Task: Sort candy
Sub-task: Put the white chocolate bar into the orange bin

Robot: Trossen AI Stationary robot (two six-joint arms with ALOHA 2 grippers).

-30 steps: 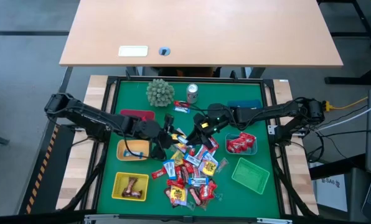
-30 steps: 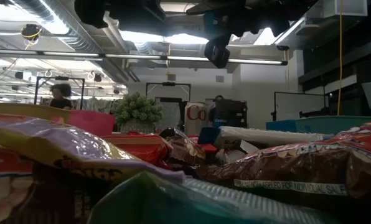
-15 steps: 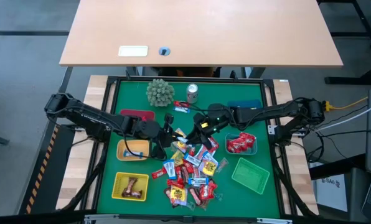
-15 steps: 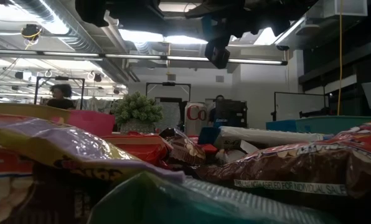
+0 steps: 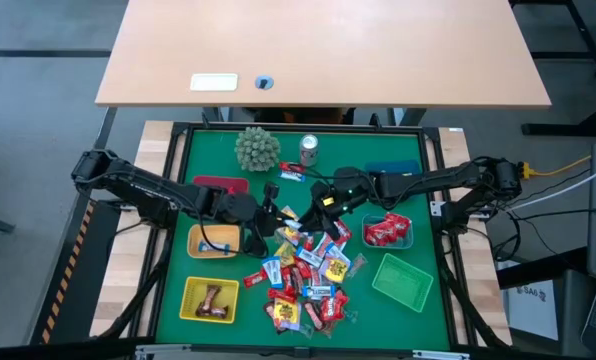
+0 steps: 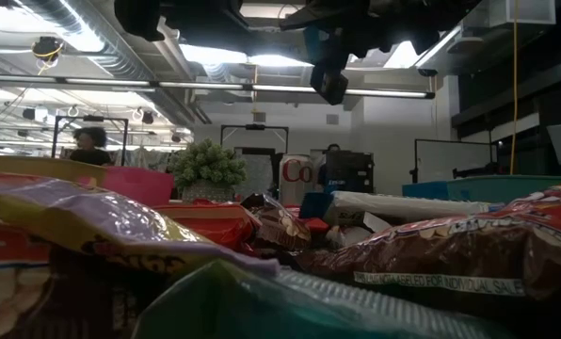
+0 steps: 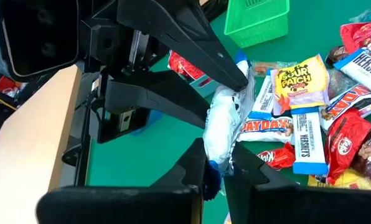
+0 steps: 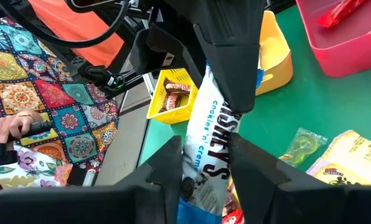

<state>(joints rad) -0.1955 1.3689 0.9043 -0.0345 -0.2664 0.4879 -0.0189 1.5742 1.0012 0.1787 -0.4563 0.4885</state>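
A blue-and-white wrapped candy bar (image 7: 226,121) hangs above the table's middle, held between my two grippers. My left gripper (image 5: 275,213) reaches in from the table's left and is shut on one end. My right gripper (image 5: 313,213) reaches in from the right and is opening around the other end. Below them a pile of candy (image 5: 308,280) in red, yellow, blue-white and brown wrappers lies on the green mat. In the right wrist view the bar (image 8: 213,140) runs from my right fingers to the left gripper. My left gripper pinches the bar's end (image 7: 218,163) between its two fingers, coming from the table's left and slanting down. The bar is lifted clear of the pile and runs away from the fingers to the other gripper. My right gripper loosely has the bar's opposite end (image 8: 207,167) between its two fingers (image 8: 170,168), coming from the table's right and slanting down. The bar runs along the fingers, clear of the table.
Left of the pile stand an orange basket (image 5: 194,246) and a yellow basket (image 5: 188,300) holding brown candy, with a pink basket (image 5: 218,184) behind. To the right are a basket of red candy (image 5: 410,236) and a green basket (image 5: 402,281). A spiky green ball (image 5: 257,148) and a can (image 5: 309,150) stand at the far side.
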